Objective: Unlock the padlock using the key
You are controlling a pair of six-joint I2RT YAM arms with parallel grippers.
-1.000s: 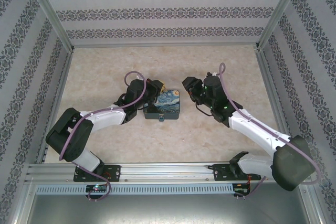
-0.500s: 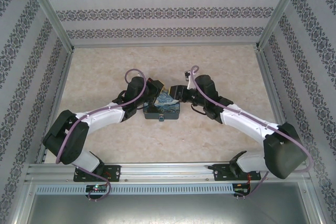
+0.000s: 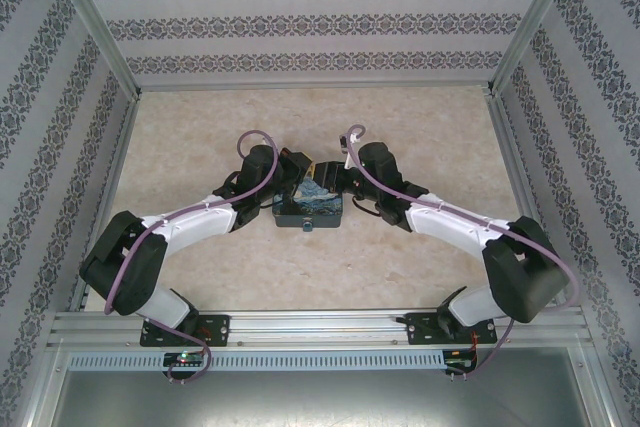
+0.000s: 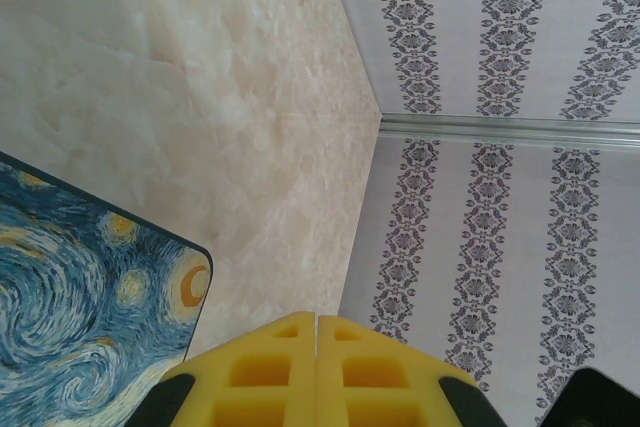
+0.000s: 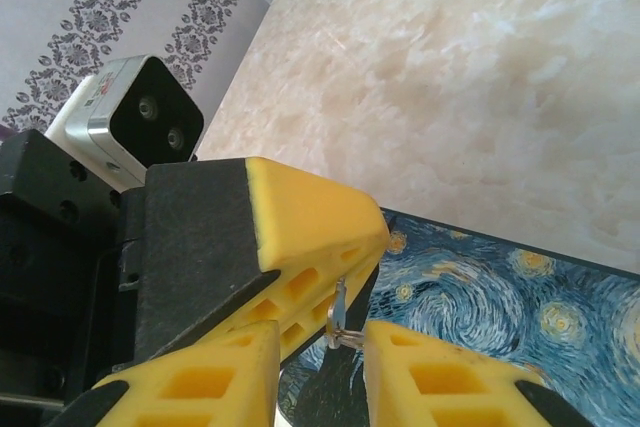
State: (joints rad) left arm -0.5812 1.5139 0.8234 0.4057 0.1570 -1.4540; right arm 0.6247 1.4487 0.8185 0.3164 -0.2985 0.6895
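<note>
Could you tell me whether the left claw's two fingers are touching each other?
Touching: the left wrist view shows the left claw with its yellow fingers meeting along a thin seam.

**Legible Markings**

No text, number, brand or sign is showing legibly in any view. In the right wrist view, a small mark is sitting on the white camera housing (image 5: 95, 112), too small to read. The tin box lid (image 5: 520, 297) is displaying painted blue-and-yellow swirls, with no lettering.

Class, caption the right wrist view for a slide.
Open right end effector flanks a metal sliver above the painted tin.
</note>
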